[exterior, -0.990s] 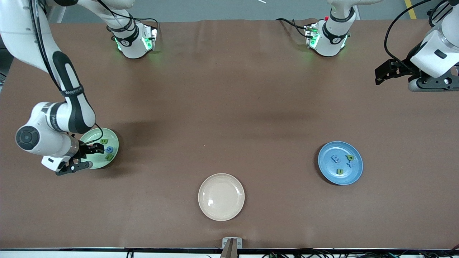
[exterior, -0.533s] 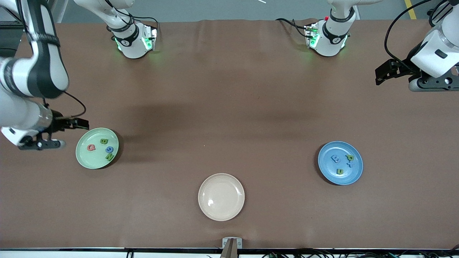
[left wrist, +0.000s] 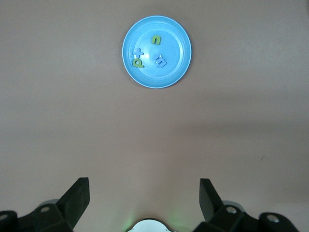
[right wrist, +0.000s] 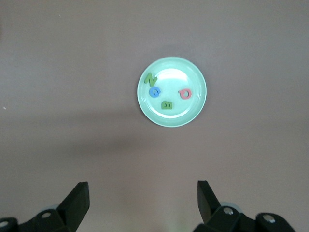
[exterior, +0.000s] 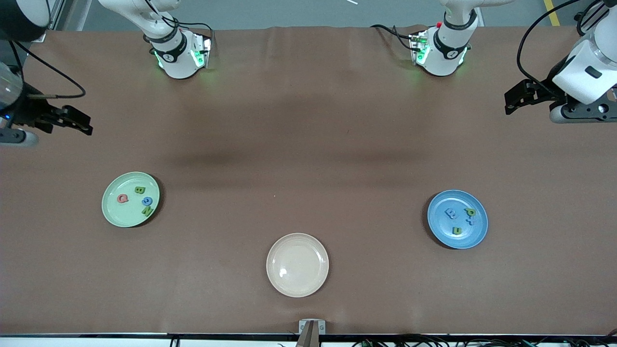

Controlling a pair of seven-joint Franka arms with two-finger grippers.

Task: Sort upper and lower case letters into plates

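The mint green plate (exterior: 114,213) lies toward the right arm's end of the table. It holds a red letter (exterior: 122,198), a green B (exterior: 140,190), a blue o (exterior: 147,201) and a green N (exterior: 147,210). The blue plate (exterior: 439,230) lies toward the left arm's end and holds a blue letter (exterior: 451,213), a green p (exterior: 470,211), a blue t (exterior: 471,221) and a green u (exterior: 456,230). My right gripper (exterior: 81,123) hangs open and empty over bare table, well clear of the green plate (right wrist: 172,119). My left gripper (exterior: 512,102) waits open over bare table, high above the blue plate (left wrist: 175,54).
A cream-beige plate (exterior: 297,264) with nothing in it sits near the table's front edge, between the two coloured plates. The arms' bases (exterior: 179,53) stand along the edge farthest from the camera. A small metal bracket (exterior: 312,326) sits at the front edge.
My right gripper let go of the red letter in the green plate, opened, and rose away from the plate toward the right arm's end. The left arm has not moved.
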